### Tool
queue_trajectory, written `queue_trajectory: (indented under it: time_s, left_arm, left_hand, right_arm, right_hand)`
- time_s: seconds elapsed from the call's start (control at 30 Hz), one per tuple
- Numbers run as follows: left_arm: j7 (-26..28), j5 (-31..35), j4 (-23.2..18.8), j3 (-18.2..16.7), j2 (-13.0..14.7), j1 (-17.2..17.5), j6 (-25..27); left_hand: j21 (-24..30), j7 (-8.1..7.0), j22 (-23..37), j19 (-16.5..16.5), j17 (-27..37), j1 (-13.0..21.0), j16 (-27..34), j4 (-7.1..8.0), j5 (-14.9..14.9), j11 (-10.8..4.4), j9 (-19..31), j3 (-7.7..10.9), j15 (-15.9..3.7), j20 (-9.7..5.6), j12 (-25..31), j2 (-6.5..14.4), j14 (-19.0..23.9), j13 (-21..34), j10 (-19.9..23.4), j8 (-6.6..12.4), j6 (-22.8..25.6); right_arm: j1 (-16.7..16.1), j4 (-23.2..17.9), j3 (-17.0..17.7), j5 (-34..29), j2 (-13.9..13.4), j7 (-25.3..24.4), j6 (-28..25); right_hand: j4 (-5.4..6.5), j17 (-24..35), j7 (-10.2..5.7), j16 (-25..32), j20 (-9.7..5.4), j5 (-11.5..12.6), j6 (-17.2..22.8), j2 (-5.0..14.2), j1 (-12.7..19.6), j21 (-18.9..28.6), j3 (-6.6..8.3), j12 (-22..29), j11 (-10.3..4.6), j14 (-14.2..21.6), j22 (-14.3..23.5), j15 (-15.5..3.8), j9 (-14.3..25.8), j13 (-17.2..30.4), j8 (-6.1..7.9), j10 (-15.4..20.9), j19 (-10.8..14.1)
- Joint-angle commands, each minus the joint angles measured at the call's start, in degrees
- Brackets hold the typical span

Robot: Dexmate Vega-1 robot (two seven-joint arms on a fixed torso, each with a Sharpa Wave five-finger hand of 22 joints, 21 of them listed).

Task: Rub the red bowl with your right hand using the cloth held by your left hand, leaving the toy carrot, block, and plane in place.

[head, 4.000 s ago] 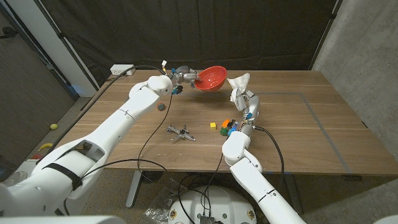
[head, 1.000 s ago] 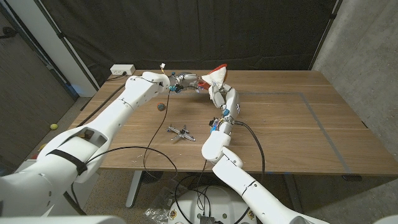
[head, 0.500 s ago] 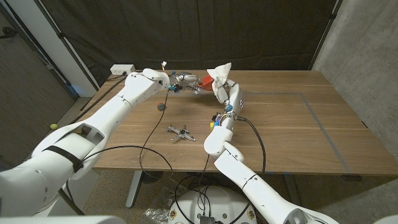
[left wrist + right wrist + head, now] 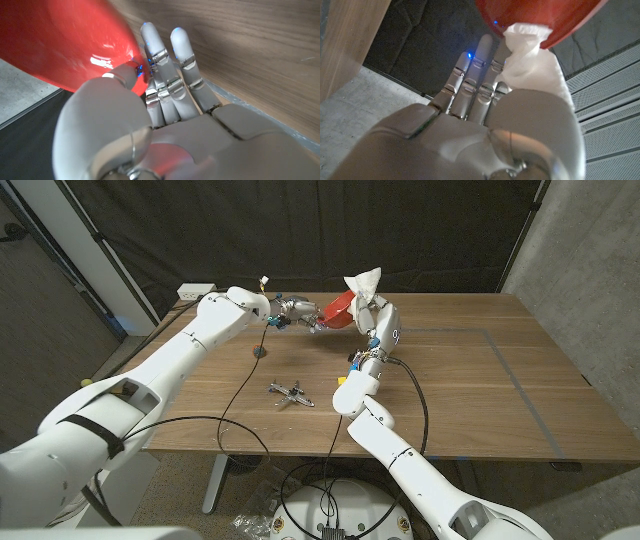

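Red and tilted, the bowl (image 4: 338, 309) is held in the air above the far edge of the tabletop (image 4: 470, 380), near its middle. Its left side is gripped by the left hand (image 4: 300, 312), whose arm reaches in from the near left corner; in the left wrist view the thumb is seen touching the bowl's (image 4: 65, 45) wall. Nearer the left edge, a small dark object (image 4: 260, 351) lies on the wood. Toward the near edge, the toy plane (image 4: 290, 393) rests on the tabletop. To its right, a yellow block (image 4: 342, 381) is partly hidden beside the right forearm. A white cloth (image 4: 362, 286) is grasped by the right hand (image 4: 375, 315) and pressed against the bowl's right side; in the right wrist view the cloth (image 4: 535, 65) touches the bowl's (image 4: 540, 20) rim.
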Motion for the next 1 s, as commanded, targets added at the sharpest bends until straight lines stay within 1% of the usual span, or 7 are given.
queue_trajectory:
  time_s: [0.03,0.37,0.6,0.77,0.87,0.93,1.0]
  left_arm:
    - [6.65,7.97,-5.80,2.30,2.55,0.73,2.67]
    - [13.27,20.86,-10.12,7.23,3.02,0.45,6.87]
    - [13.16,24.94,-10.24,7.92,2.18,0.44,8.54]
    - [12.60,27.52,-10.63,8.44,1.96,0.46,9.81]
    - [12.28,29.80,-11.03,9.39,1.96,0.23,11.09]
    - [11.73,30.48,-11.08,9.47,1.85,0.19,11.41]
    - [10.84,31.17,-11.14,9.72,1.87,-0.01,11.85]
  left_hand:
    - [0.27,4.11,-0.06,0.62,0.10,3.53,0.33,0.13,0.19,-1.30,-0.04,0.53,-0.70,-4.00,-0.14,3.20,0.16,0.10,0.95,0.16,4.34]
    - [0.34,3.80,-0.08,0.65,-0.20,3.49,0.20,0.21,0.14,-1.40,-0.38,0.58,-0.70,-3.99,-0.34,3.26,0.05,-0.17,1.04,0.02,4.37]
    - [0.36,3.73,-0.09,0.65,-0.18,3.46,0.27,0.23,0.12,-1.35,-0.42,0.61,-0.71,-3.97,-0.45,3.27,0.09,-0.19,0.92,0.00,4.27]
    - [0.35,3.77,-0.10,0.61,-0.32,3.41,0.18,0.29,0.11,-1.42,-0.52,0.64,-0.70,-3.98,-0.51,3.31,0.00,-0.26,0.95,-0.03,4.24]
    - [0.36,3.63,-0.11,0.60,-0.29,3.42,0.23,0.27,0.10,-1.47,-0.56,0.66,-0.74,-3.98,-0.53,3.29,0.04,-0.34,1.08,-0.05,4.21]
    - [0.35,3.61,-0.11,0.59,-0.29,3.41,0.23,0.27,0.10,-1.54,-0.59,0.67,-0.74,-3.97,-0.51,3.29,0.02,-0.31,1.11,-0.06,4.20]
    - [0.36,3.56,-0.11,0.59,-0.25,3.40,0.27,0.27,0.09,-1.67,-0.65,0.68,-0.74,-3.96,-0.54,3.28,0.04,-0.39,1.17,-0.04,4.30]
  right_arm:
    - [-1.63,-2.32,2.52,-3.52,-0.35,-0.09,-2.73]
    - [-3.60,-4.65,3.79,-5.27,-1.69,-0.09,-5.92]
    - [-3.88,-6.09,2.81,-6.86,-4.05,-0.09,-9.95]
    - [-3.50,-7.34,1.04,-10.47,-6.62,0.69,-15.88]
    - [-3.04,-8.96,-0.45,-13.85,-8.81,4.42,-22.10]
    - [-2.79,-9.39,-1.05,-14.51,-9.58,5.74,-23.76]
    - [-2.26,-10.13,-2.18,-16.41,-10.88,8.91,-27.30]
  right_hand:
    - [0.39,0.08,-0.25,-0.16,-1.91,0.19,0.09,0.61,-0.06,0.56,0.06,0.36,0.01,0.50,0.06,-4.64,0.26,0.44,0.32,0.25,-0.20]
    - [0.47,0.12,-0.36,-0.36,-1.97,0.18,0.02,0.59,-0.18,0.97,0.00,0.19,-0.45,0.43,-0.21,-4.63,0.26,0.67,0.17,0.19,-0.46]
    - [0.49,0.07,-0.39,-0.70,-1.94,0.20,-0.05,0.68,-0.16,1.26,0.06,-0.10,-0.71,0.16,-0.44,-4.70,0.27,0.70,0.03,-0.03,-0.78]
    - [0.57,-0.10,-0.46,-1.19,-1.89,0.21,-0.03,0.78,-0.21,1.54,0.12,-0.35,-1.12,-0.19,-0.65,-4.72,0.27,0.75,-0.06,-0.28,-0.93]
    - [0.66,-0.46,-0.76,-1.96,-1.85,0.21,-0.17,0.70,-0.39,1.69,0.11,-0.44,-1.30,-0.91,-0.83,-4.67,0.39,0.82,-0.11,-0.29,-1.22]
    - [0.83,-0.92,-1.11,-2.85,-1.97,0.22,-0.17,0.76,-0.62,1.87,0.13,-0.64,-1.46,-1.67,-1.02,-4.66,0.49,0.89,-0.12,-0.59,-1.40]
    - [0.92,-1.30,-1.35,-3.50,-1.98,0.23,-0.23,0.81,-0.72,1.99,0.18,-0.83,-1.84,-2.10,-1.19,-4.70,0.44,0.90,-0.21,-0.89,-1.59]
